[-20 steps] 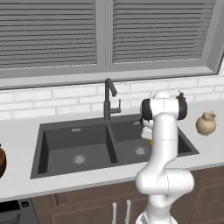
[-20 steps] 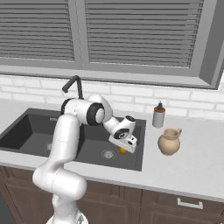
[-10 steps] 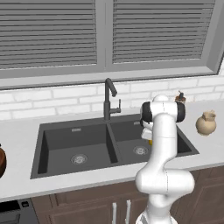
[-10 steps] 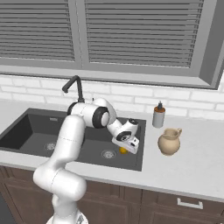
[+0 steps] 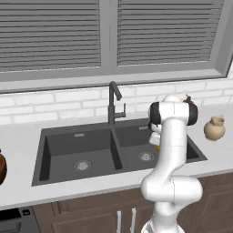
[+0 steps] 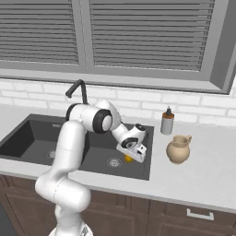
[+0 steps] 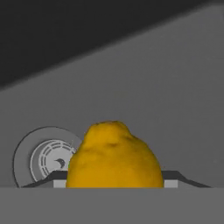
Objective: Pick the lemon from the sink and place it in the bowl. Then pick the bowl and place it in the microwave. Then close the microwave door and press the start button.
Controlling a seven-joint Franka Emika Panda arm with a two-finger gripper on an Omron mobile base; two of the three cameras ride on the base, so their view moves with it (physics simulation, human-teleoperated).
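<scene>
The lemon is held just above the floor of the right basin of the dark grey sink, close to the round steel drain. My gripper is lowered into that basin with one fingertip pressed to each side of the lemon, so it is shut on it. From the right base view, the lemon peeks out yellow just under the gripper. The reddish-brown bowl sits at the far left edge of the counter, mostly cut off. The microwave and its door are out of view.
A tall dark faucet rises behind the divider between the basins. On the counter to the right stand a tan jug and a small bottle. A white brick wall and window blinds close off the back.
The gripper has stayed at about the same height in the right basin and its fingers have closed in onto the lemon's sides. The rest of the scene has stayed put.
</scene>
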